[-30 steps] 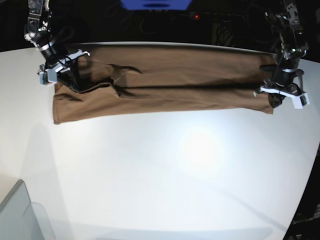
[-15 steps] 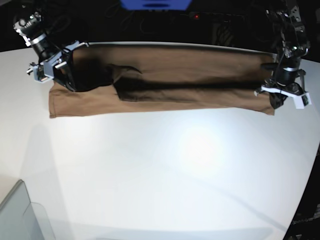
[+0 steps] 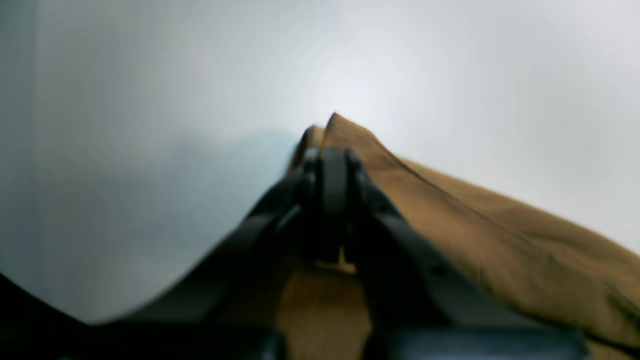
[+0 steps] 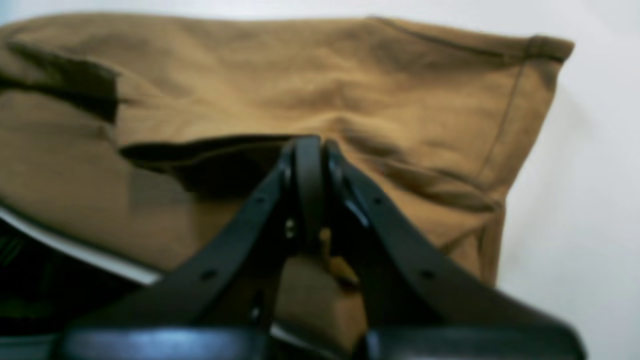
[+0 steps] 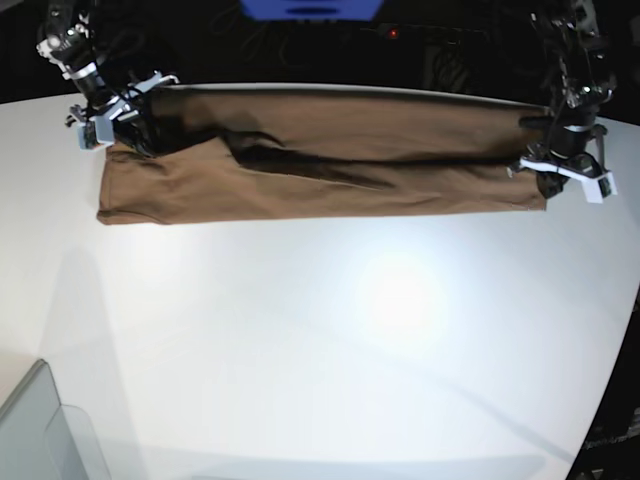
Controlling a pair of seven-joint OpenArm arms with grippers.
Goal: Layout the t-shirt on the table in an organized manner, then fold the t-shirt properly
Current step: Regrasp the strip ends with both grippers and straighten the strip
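Observation:
The brown t-shirt [image 5: 330, 170] lies as a long folded band across the far part of the white table [image 5: 350, 350], pulled taut between both grippers. At the band's right end in the base view, my left gripper [image 5: 550, 178] is shut on a corner of it; the left wrist view shows the fingertips [image 3: 332, 160] pinching the t-shirt [image 3: 500, 235]. My right gripper [image 5: 125, 135] is shut on the band's left end. Up close, that right gripper [image 4: 310, 150] clamps a fold of the t-shirt [image 4: 300, 75] beside a hemmed edge.
A grey translucent bin corner [image 5: 40, 430] sits at the near left. The table's far edge [image 5: 300, 86] runs just behind the shirt, with dark space and a blue object [image 5: 310, 8] beyond. The curved right table edge [image 5: 615, 370] lies below the left arm.
Both grippers have drawn back toward the far edge with the cloth. The shirt has been pulled straighter and narrower, and its near hem has moved farther away.

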